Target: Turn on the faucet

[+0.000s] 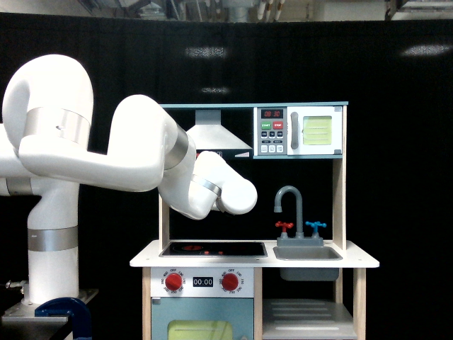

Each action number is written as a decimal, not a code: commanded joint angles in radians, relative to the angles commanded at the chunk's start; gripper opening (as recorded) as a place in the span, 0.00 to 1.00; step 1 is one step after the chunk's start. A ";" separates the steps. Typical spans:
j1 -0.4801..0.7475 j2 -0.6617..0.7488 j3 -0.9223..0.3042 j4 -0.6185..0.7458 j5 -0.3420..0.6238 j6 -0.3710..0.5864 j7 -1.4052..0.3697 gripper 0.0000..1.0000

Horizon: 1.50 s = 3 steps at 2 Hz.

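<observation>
You were in the approach step; nothing was touched yet. The arm [141, 159] hung above the stovetop [212, 248], its pincer hidden behind the wrist, so you couldn't tell wide or narrow. The faucet [290, 205] stood well off toward the exterior view's right and lower, taps [284, 227] by the sink [306, 253]. Next you'd need to reach across and down. Open room lay between; the hood [209, 138] was close overhead.

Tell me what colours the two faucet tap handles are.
One tap handle is red, the other blue, flanking the grey faucet; seen clearly in the exterior view.
</observation>
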 joint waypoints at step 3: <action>0.262 -0.136 -0.080 0.236 -0.140 -0.057 0.086 1.00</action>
